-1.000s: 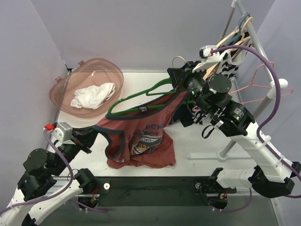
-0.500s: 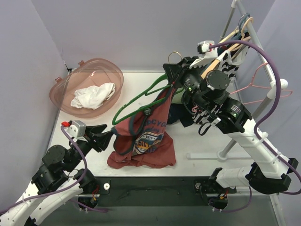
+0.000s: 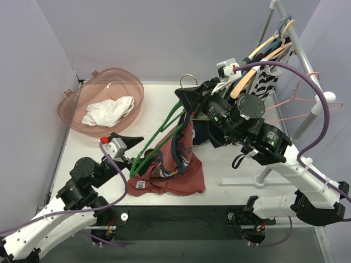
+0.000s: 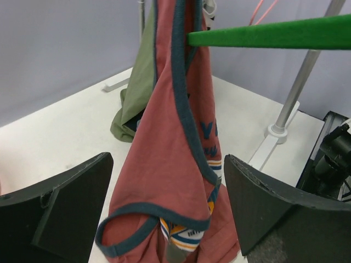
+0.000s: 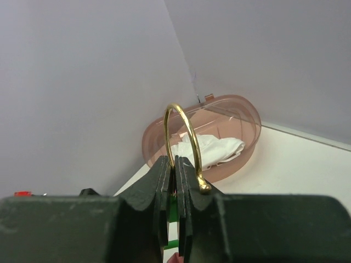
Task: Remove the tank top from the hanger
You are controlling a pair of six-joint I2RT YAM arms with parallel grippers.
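A red tank top (image 3: 176,156) with navy trim hangs bunched from a green hanger (image 3: 156,143), its lower part piled on the table. My right gripper (image 3: 186,99) is shut on the hanger's neck just under the gold hook (image 3: 188,80), holding it tilted above the table. In the right wrist view the hook (image 5: 182,127) rises from between the closed fingers of this gripper (image 5: 175,167). My left gripper (image 3: 133,149) stands open at the hanger's low end. In the left wrist view the tank top (image 4: 170,164) hangs between its spread fingers (image 4: 277,203), untouched, below the hanger arm (image 4: 274,34).
A pink basin (image 3: 133,83) with a white cloth (image 3: 108,111) sits at the back left. A clothes rack (image 3: 309,64) with more hangers and a zebra-print garment (image 3: 269,78) stands at the right, its base (image 3: 241,181) on the table. A dark garment (image 3: 213,136) lies behind the tank top.
My left gripper has opened, let go of the tank top's edge and moved right toward it. The right gripper has carried the hanger leftward and tilted it steeper; the top now hangs bunched.
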